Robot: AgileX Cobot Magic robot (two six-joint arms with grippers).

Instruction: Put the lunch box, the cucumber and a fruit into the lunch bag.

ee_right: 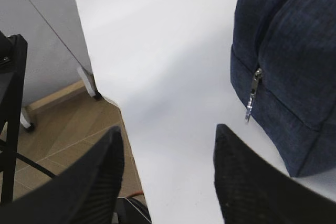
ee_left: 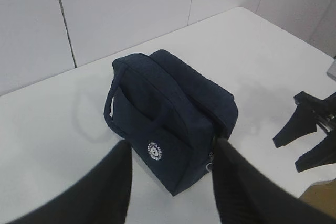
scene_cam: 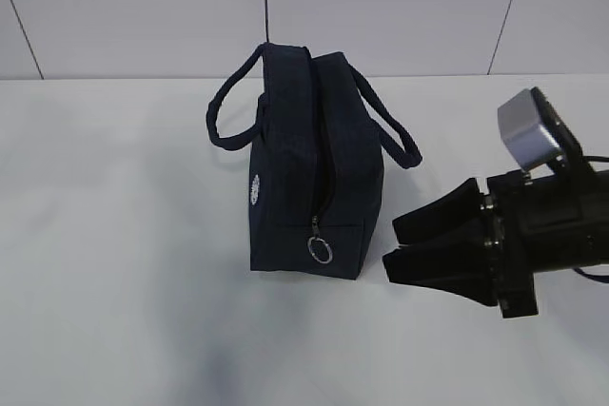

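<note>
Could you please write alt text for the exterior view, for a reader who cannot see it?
A dark navy lunch bag stands upright on a white table, its zipper open with a metal ring pull hanging at the near end. To its right, the right gripper hovers open and empty, pointing toward the bag.

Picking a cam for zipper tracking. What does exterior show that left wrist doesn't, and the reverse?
Exterior only: the zipper line down the lunch bag's end, open as far as it shows, with the metal ring pull hanging at the bottom, plus both loop handles.

Left wrist only: the left pincer, open and empty, near the bag, and the round white logo face-on.

Both: the bag upright on the white table, and the right pincer, open, beside it. No lunch box, cucumber or fruit in either.
</note>
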